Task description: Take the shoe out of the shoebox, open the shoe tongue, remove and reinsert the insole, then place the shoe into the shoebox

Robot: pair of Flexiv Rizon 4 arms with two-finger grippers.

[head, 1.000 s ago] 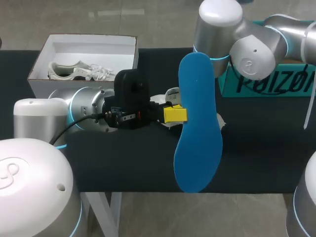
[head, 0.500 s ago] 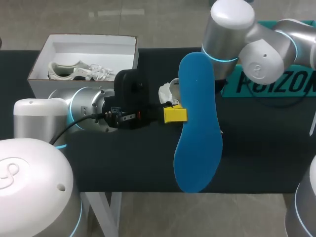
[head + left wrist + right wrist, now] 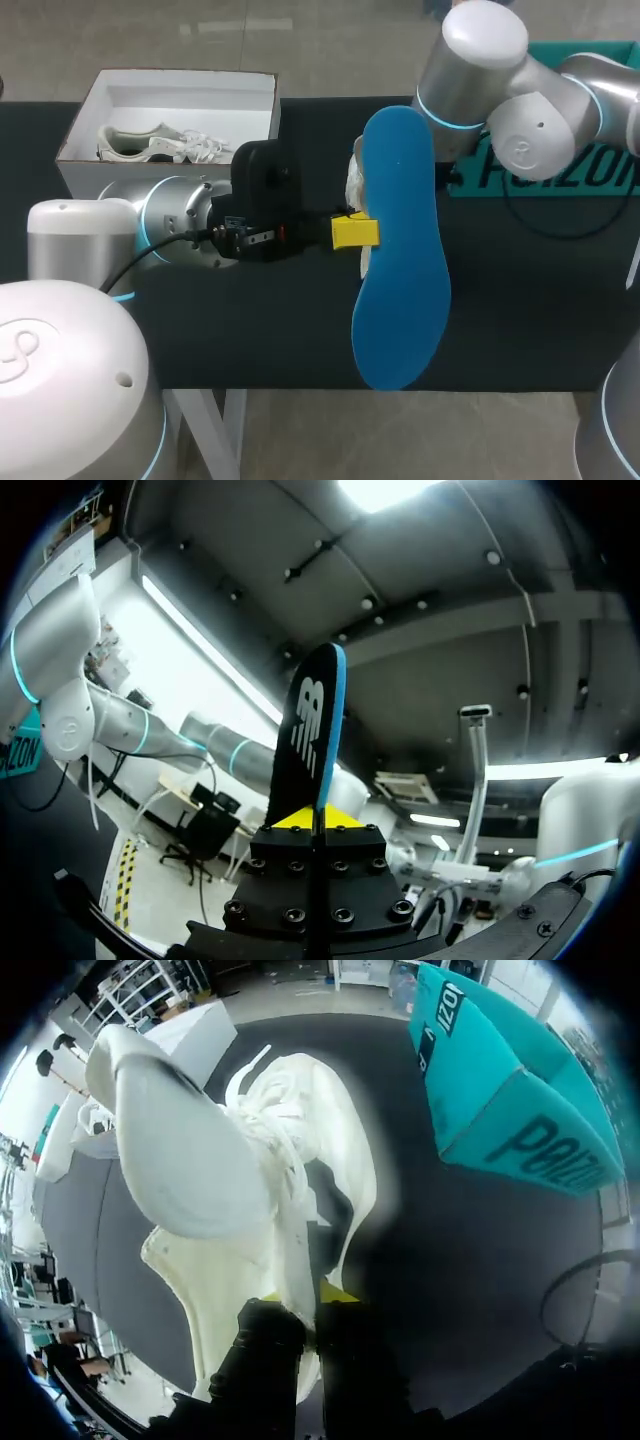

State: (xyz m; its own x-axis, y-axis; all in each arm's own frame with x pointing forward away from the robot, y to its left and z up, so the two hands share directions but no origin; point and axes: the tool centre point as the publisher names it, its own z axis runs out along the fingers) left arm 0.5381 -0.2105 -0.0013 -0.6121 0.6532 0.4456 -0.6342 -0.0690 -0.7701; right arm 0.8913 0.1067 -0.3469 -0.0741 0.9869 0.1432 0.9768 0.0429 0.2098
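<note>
Blue insole [image 3: 400,250], nearest, held over table [image 3: 260,330], edge clamped in left gripper [image 3: 355,232]. Behind it, white shoe [image 3: 250,1190] held over table, collar wall pinched by right gripper [image 3: 312,1295]. Far left: open shoebox [image 3: 190,95], second shoe [image 3: 150,143] inside.

Looks like a robotics lab: grey left arm [image 3: 170,225] and right arm [image 3: 500,80] with glowing blue joint rings, set at a black-covered worktop [image 3: 260,330], black cable [image 3: 140,262] trailing.
</note>
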